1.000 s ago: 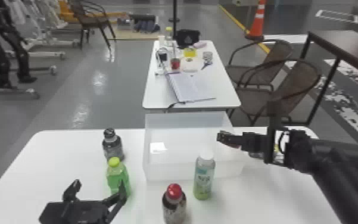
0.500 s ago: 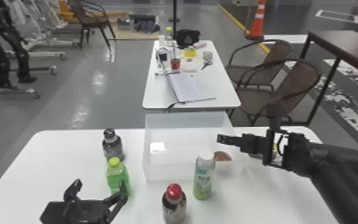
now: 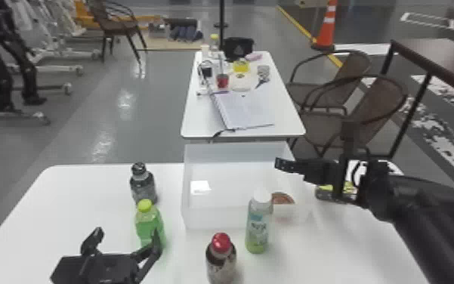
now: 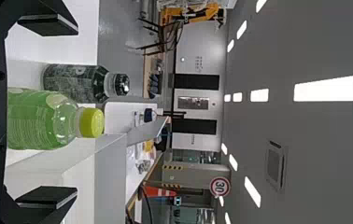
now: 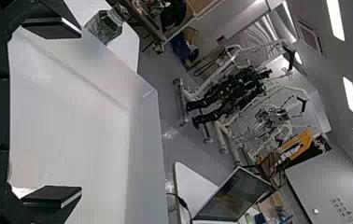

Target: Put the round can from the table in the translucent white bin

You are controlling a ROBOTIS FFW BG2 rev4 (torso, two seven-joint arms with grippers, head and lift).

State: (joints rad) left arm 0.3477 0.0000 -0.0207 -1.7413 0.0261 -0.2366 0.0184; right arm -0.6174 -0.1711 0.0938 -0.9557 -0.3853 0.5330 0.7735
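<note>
The round can, reddish brown on top, lies in the translucent white bin at its front right corner, partly behind the white-capped bottle and the bin's front wall. Above the bin's right side is my right gripper, higher than the can and apart from it. In the right wrist view the right gripper is open, its fingers wide apart over the pale bin. My left gripper stays parked at the front left, open near the green bottle; the left wrist view shows the left gripper with its fingers spread.
A dark bottle and a green bottle stand left of the bin. The white-capped bottle and a red-capped bottle stand before it. A yellow and grey item sits right of the bin, partly behind the right arm.
The right gripper held the can above the bin's right side a second ago and has let it go. The can has dropped into the bin. The left arm has kept still.
</note>
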